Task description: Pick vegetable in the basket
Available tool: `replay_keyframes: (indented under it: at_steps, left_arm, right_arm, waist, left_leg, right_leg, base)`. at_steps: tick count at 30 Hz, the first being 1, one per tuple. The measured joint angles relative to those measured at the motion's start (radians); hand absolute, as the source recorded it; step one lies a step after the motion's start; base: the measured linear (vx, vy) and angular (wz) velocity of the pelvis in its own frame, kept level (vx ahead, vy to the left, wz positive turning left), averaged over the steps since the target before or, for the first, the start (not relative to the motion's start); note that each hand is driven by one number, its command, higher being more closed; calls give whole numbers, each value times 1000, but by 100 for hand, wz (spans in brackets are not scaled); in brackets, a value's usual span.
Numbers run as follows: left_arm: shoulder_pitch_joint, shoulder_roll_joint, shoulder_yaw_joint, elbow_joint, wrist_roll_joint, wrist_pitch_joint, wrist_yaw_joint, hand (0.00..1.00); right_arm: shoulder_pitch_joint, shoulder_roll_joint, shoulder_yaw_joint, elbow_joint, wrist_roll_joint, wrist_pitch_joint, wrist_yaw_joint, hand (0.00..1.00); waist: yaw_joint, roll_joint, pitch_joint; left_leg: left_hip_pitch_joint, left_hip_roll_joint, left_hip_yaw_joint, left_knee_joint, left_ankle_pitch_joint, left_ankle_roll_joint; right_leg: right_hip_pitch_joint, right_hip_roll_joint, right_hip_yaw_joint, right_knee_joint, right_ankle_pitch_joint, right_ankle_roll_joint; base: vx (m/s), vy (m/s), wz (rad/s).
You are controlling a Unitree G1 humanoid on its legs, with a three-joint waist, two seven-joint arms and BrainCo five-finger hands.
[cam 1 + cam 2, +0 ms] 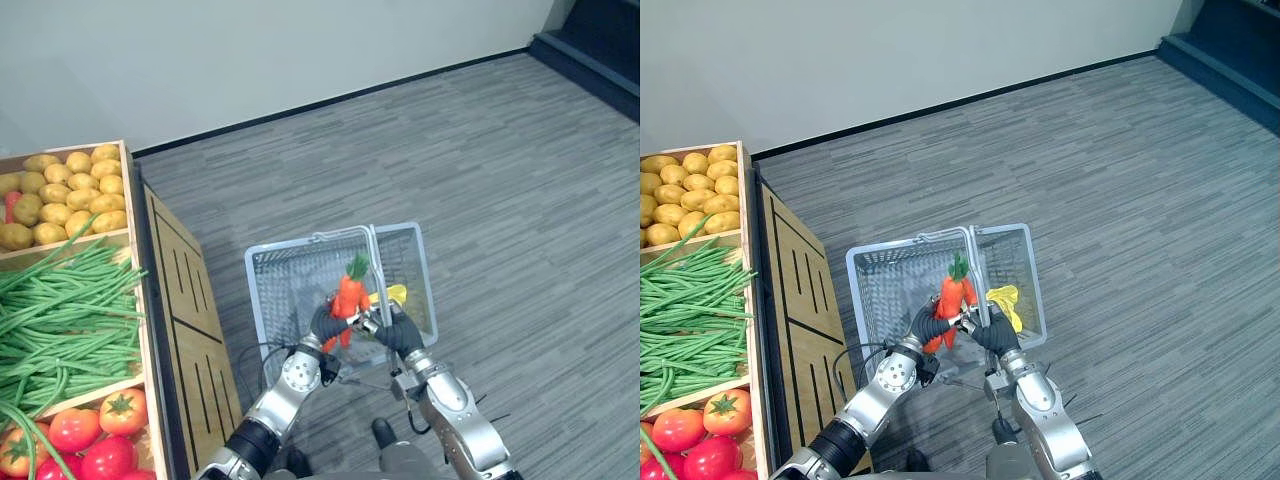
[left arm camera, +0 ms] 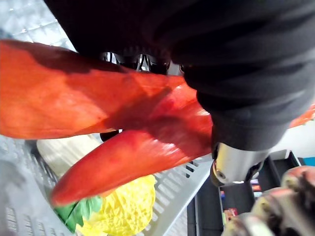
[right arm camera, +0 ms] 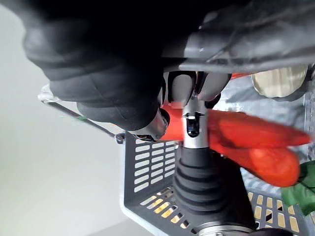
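Observation:
A grey mesh basket (image 1: 300, 248) hangs just above the carpet in front of me. My right hand (image 1: 402, 333) is shut on its wire handle (image 1: 374, 262), which rises over the basket's middle. My left hand (image 1: 324, 323) is opening around a bunch of orange carrots (image 1: 349, 297) with a green top, upright over the basket's near side, right beside the right hand. The carrots (image 2: 113, 123) show close up in the left wrist view. A yellow vegetable (image 2: 120, 209) lies in the basket's right part (image 1: 1005, 300).
A wooden display stand (image 1: 185, 320) is at my left. Its bins hold potatoes (image 1: 65, 195), green beans (image 1: 60, 320) and tomatoes (image 1: 95, 430). Grey carpet (image 1: 500, 180) stretches to a pale wall, with a dark step (image 1: 590, 45) at the far right.

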Motion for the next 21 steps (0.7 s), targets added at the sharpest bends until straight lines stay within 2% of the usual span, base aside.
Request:
replay_keyframes:
  at_steps: [7, 12, 15, 16, 18, 21]
  left_arm:
    - [32, -8, 39, -50, -2, -2, -3, 0]
    - [136, 3, 82, -238, -32, -12, -60, 0]
    - [207, 24, 129, -364, -96, -39, -110, 0]
    - [231, 37, 136, -409, -121, -53, -131, 0]
    - [283, 42, 177, -473, -205, -74, -155, 0]
    - [360, 45, 271, -490, -315, -80, -174, 0]
  right_arm:
    - [40, 11, -29, 0, -170, -1, -3, 100]
    - [80, 31, -139, 0, -289, 0, -16, 100]
    - [92, 31, -211, -1, -351, 0, -27, 100]
    - [105, 31, -237, -1, -365, 0, -26, 100]
    - [122, 34, -300, -1, -386, 4, -32, 100]
    - [134, 41, -392, -1, -395, 7, -61, 100]
  waist:
    - [-2, 0, -1]
    - [-1, 4, -15]
    - [7, 12, -34]
    - [19, 18, -42]
    - [29, 28, -51]
    - [49, 39, -59]
  left_leg:
    - [12, 2, -6, -31, 26, -4]
    - [20, 0, -16, -45, 32, -5]
    - [28, 0, -21, -52, 35, -4]
    - [29, 0, -26, -52, 35, -4]
    - [34, 0, -38, -52, 35, -4]
    - [30, 0, -44, -57, 35, -5]
  right_leg:
    - [2, 1, -5, -3, 0, 0]
    - [10, 6, -25, -3, 0, 0]
    - [19, 6, -32, -3, 0, 0]
    - [22, 5, -38, -3, 0, 1]
    - [33, 4, -54, -3, -1, 1]
    - [40, 2, -61, -6, -5, 4]
  base:
    - [-44, -42, 3]
    - [-11, -32, 6]
    - [3, -24, 7]
    - [-4, -17, 14]
    - [-13, -27, 17]
    - [-38, -28, 11]
